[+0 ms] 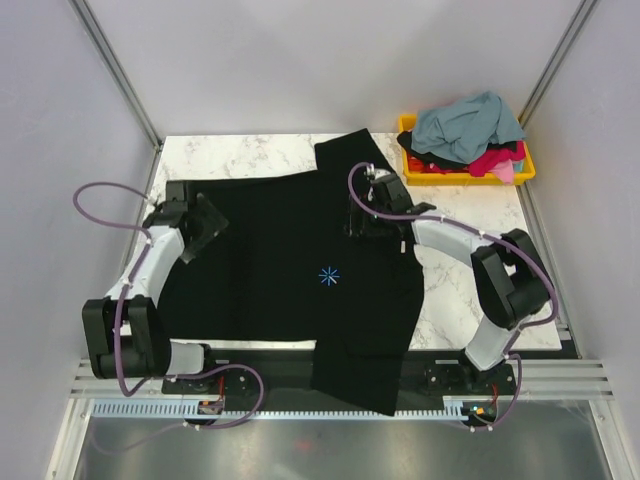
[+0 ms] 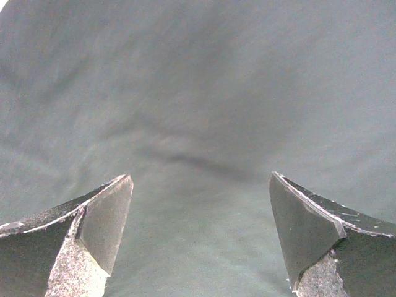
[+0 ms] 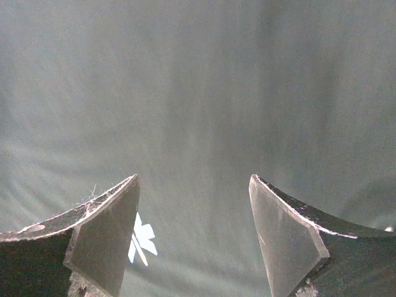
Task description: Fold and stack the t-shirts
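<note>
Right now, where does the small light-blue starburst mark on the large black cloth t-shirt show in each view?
Top external: the small light-blue starburst mark sits mid-picture, on the large black cloth t-shirt.
Left wrist: not in it; only black cloth shows.
Right wrist: the mark is lower left, partly behind one finger of the right end effector.
Shared landmark: the black t-shirt, seen in all three views.

A robot lab cell: plain grey panels (image 1: 300,60) wall the table (image 1: 250,155) on 3 sides; left arm (image 1: 150,265) and right arm (image 1: 470,245) bolted to a metal rail (image 1: 130,408) at its near edge.
</note>
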Action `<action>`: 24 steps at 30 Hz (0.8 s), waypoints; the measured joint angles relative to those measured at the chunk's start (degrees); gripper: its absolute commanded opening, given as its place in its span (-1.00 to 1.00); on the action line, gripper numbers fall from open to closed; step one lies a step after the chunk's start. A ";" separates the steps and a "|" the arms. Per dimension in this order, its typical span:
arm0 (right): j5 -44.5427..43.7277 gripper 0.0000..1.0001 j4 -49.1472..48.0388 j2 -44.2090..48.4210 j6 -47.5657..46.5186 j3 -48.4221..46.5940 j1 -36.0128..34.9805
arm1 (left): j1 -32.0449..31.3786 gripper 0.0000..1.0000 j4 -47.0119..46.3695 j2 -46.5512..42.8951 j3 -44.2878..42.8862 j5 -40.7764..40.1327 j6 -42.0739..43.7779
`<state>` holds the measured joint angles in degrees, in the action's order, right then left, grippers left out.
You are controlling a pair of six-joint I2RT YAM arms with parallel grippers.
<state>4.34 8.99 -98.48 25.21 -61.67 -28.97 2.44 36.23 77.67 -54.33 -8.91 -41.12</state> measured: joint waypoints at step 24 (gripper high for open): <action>-0.96 0.68 18.95 -54.80 1.51 -78.03 11.72 | 2.10 0.97 1.07 54.05 -53.64 8.52 5.29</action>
<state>3.38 27.94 -153.27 26.72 -139.70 -17.26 4.54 37.30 131.72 -107.96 -0.38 -35.83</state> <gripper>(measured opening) 0.836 0.992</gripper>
